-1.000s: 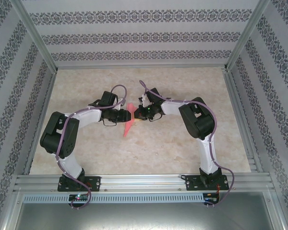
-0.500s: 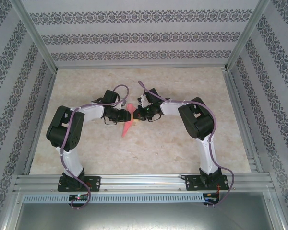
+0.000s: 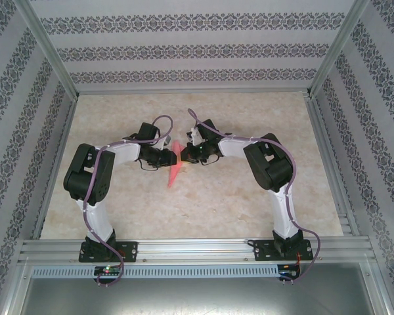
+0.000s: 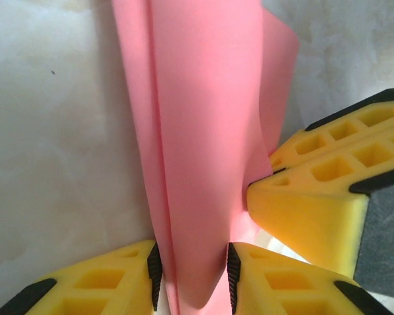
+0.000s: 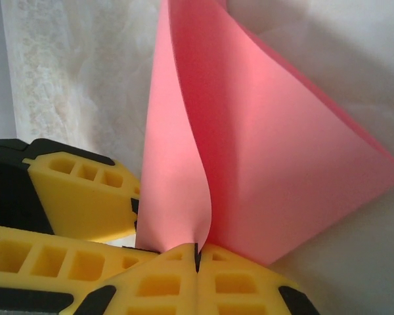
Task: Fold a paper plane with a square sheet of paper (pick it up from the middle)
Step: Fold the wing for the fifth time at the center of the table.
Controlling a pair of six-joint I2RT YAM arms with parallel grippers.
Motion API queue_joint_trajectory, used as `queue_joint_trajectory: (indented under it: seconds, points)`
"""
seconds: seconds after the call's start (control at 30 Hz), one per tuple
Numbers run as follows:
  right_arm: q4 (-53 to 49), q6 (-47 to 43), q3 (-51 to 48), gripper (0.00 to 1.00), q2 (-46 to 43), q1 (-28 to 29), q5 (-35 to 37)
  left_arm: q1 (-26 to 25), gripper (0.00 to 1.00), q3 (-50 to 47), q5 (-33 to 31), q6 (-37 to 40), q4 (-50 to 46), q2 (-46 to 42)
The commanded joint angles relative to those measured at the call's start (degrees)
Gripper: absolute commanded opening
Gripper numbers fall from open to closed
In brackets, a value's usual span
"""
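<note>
The salmon-pink sheet of paper (image 3: 175,167) is folded into a narrow, pointed shape and held off the table between both grippers at mid-table. My right gripper (image 5: 197,252) is shut on it, fingers meeting with the paper (image 5: 269,170) pinched at a crease and fanning out beyond. My left gripper (image 4: 192,262) stands open, jaws a gap apart, with a rounded fold of the paper (image 4: 197,131) running between the pads. The right gripper's yellow fingers (image 4: 315,197) press in from the right in the left wrist view. In the top view the left gripper (image 3: 171,156) and right gripper (image 3: 183,156) face each other, almost touching.
The marbled tabletop (image 3: 217,203) lies around the arms. Aluminium rails (image 3: 197,249) run along the near edge, and patterned walls (image 3: 197,52) close off the back and sides.
The left arm's elbow has swung inward and its gripper has closed in on the paper. Both grippers drifted slightly left, and the paper looks narrower from above.
</note>
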Motion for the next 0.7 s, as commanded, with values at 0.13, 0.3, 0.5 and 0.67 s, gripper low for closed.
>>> queue_joint_trajectory:
  seconds: [0.13,0.3,0.5,0.67]
  points:
    - [-1.77,-1.18,3.51,0.04,1.67,0.86,0.15,1.16,0.33,-0.21,2.57,1.45,-0.37,2.33]
    - [-4.19,-2.10,4.40,0.05,2.19,0.95,1.36,1.14,0.31,0.64,1.89,2.40,-2.09,2.84]
    - [-9.08,-3.76,5.86,0.05,3.10,1.04,4.25,1.09,0.31,1.39,0.04,3.40,-3.55,3.96]
    - [-10.20,-4.14,6.06,0.05,3.53,1.04,5.34,0.75,0.31,1.67,-1.71,4.20,-4.99,4.60]
